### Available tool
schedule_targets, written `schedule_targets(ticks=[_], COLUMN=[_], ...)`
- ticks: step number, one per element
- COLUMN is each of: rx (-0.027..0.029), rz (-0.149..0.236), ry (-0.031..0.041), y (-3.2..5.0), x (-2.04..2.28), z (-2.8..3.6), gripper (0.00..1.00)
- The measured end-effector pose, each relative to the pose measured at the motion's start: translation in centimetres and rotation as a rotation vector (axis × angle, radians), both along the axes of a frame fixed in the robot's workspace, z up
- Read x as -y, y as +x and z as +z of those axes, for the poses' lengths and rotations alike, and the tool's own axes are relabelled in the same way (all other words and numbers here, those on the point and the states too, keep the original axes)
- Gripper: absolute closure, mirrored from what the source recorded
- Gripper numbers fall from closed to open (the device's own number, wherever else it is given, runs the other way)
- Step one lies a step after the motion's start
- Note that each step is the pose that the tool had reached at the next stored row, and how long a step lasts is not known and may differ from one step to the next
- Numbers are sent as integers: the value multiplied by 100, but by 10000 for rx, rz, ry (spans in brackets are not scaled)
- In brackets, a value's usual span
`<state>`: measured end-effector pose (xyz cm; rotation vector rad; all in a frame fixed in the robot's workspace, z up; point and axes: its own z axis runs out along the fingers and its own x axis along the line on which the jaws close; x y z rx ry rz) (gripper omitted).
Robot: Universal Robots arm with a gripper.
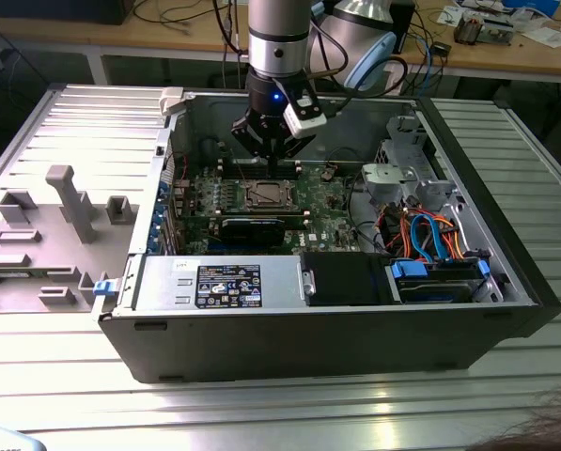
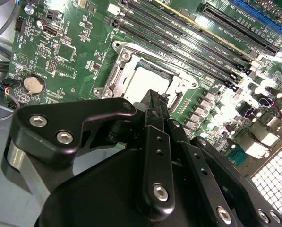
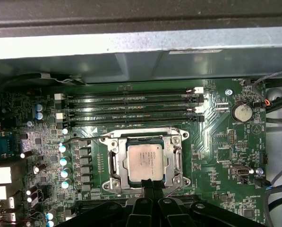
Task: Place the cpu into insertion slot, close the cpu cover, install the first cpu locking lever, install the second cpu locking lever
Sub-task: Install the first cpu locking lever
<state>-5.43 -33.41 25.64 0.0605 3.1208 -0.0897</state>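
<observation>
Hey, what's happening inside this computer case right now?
A robot arm is working inside an open computer case, its claw at the edge of the insertion slot on the green motherboard. The cpu already sits in the slot, and the cpu cover appears to lie closed around it. The claw's fingers look pinched together, holding nothing visible.

I see memory slots [image 3: 131, 106] along the motherboard's [image 3: 221, 156] edge, a coin battery [image 3: 241, 112] near its corner, and orange cables [image 1: 421, 235].
</observation>
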Motion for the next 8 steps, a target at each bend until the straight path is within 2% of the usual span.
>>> schedule_targets(ticks=[8], rx=[0], rz=[139], ry=[0], y=[0], x=[0], z=[0], gripper=[89])
